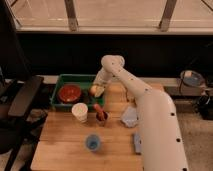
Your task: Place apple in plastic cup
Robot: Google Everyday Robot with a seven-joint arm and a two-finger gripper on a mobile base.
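Grasp stage — gripper (99,86) at apple (94,91), its hold impossible to tell — next, lift and carry to plastic cup (92,143).

tool (98,87) at apple (94,91): blurred | arm (155,125): base cut off below | chair (22,100): cropped left

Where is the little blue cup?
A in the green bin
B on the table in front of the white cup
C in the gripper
B: the blue cup stands on the table, nearer than the white cup; the gripper is by the apple at the green bin.
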